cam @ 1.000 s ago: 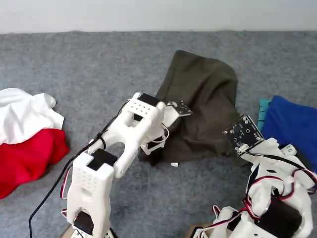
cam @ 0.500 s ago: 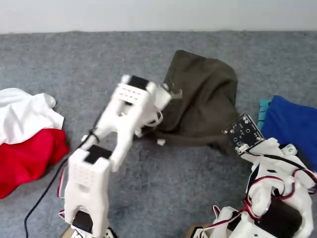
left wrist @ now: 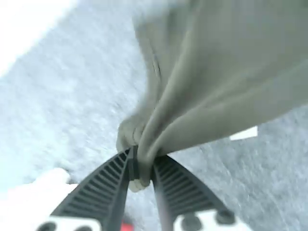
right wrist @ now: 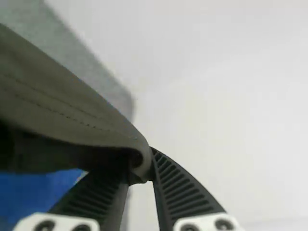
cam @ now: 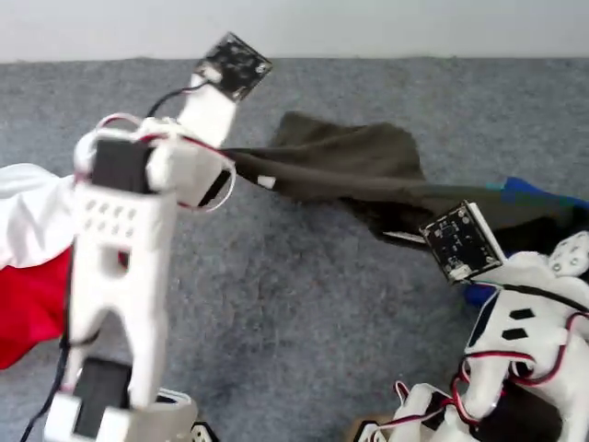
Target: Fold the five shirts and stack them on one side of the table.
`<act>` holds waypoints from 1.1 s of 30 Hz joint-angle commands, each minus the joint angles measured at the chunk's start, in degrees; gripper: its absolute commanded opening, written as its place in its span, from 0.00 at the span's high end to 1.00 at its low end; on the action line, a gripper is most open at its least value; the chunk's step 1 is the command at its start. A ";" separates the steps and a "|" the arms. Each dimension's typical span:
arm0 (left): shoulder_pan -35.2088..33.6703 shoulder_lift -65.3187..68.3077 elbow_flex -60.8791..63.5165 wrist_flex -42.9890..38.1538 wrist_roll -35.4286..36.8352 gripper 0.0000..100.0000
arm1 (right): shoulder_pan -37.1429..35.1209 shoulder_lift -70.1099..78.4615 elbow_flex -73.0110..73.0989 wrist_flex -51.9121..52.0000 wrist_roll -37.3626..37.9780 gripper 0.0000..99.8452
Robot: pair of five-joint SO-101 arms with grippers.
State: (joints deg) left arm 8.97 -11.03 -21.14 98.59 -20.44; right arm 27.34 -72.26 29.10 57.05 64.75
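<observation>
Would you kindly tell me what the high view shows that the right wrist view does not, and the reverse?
The high view adds the crumpled white cloth shirt, the red cloth shirt beside it, and the white left arm. The right wrist view adds the right pincer, its ribbed black fingers shut on the hem of the dark olive cloth shirt. Both share that olive shirt, the blue cloth shirt and the grey felt table.
</observation>
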 commanded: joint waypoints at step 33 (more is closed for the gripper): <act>-12.40 -41.32 -2.15 -29.10 -27.25 0.99 | -9.01 0.04 -20.04 -30.99 3.78 0.99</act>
State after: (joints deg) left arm -0.97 -51.74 -21.85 70.81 -47.25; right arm 18.73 -72.62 12.22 25.76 68.00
